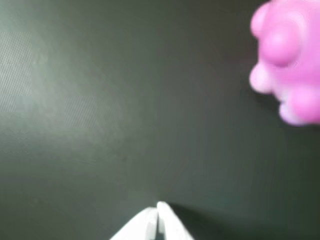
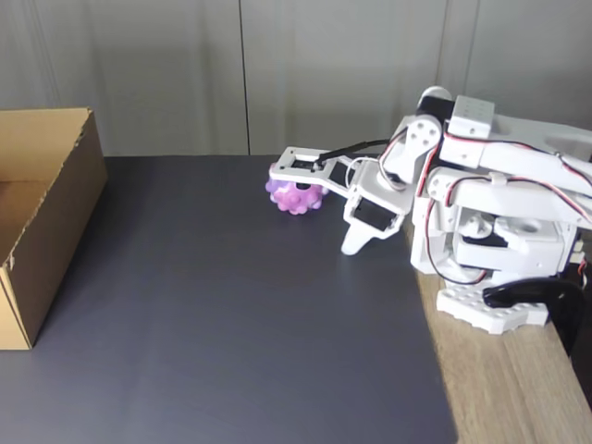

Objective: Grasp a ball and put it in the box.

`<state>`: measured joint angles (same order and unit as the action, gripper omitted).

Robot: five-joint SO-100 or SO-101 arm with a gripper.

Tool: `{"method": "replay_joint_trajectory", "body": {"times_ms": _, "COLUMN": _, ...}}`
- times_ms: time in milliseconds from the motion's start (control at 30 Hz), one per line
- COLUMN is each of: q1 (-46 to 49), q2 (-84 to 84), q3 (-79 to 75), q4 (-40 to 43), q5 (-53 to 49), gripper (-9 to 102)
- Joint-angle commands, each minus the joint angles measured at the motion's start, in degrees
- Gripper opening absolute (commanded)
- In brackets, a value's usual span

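Note:
The ball (image 2: 294,196), pink-purple and knobbly, rests on the dark mat near the back, right of centre in the fixed view. It appears blurred at the upper right edge of the wrist view (image 1: 290,60). My gripper (image 2: 356,244) points down at the mat a little right of the ball and nearer the camera, apart from it. Its white fingertips (image 1: 159,212) rise from the bottom edge of the wrist view, pressed together with nothing between them. The brown cardboard box (image 2: 55,222) stands open-topped at the far left.
A dark mat (image 2: 222,314) covers most of the table, with bare wood (image 2: 499,388) along its right side. The arm's white base (image 2: 490,305) sits on that wood. A white bracket (image 2: 301,165) on the arm hangs just over the ball. A grey wall runs behind.

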<state>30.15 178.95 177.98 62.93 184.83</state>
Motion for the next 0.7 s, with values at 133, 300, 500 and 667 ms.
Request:
{"method": "replay_joint_trajectory", "body": {"times_ms": 133, "q1": -1.3, "q2": 0.2, "q3": -7.5, "q4": -0.2, "q5": 1.1, "gripper": 0}}
{"method": "replay_joint_trajectory", "body": {"times_ms": 300, "q1": 0.1, "q2": -1.6, "q3": -12.8, "q4": 0.4, "q5": 1.6, "gripper": 0}}
{"method": "replay_joint_trajectory", "body": {"times_ms": 500, "q1": 6.8, "q2": -15.3, "q3": -25.5, "q4": -3.3, "q5": 3.2, "gripper": 0}}
{"method": "replay_joint_trajectory", "body": {"times_ms": 667, "q1": 12.5, "q2": -28.9, "q3": -37.4, "q4": -8.4, "q5": 5.0, "gripper": 0}}
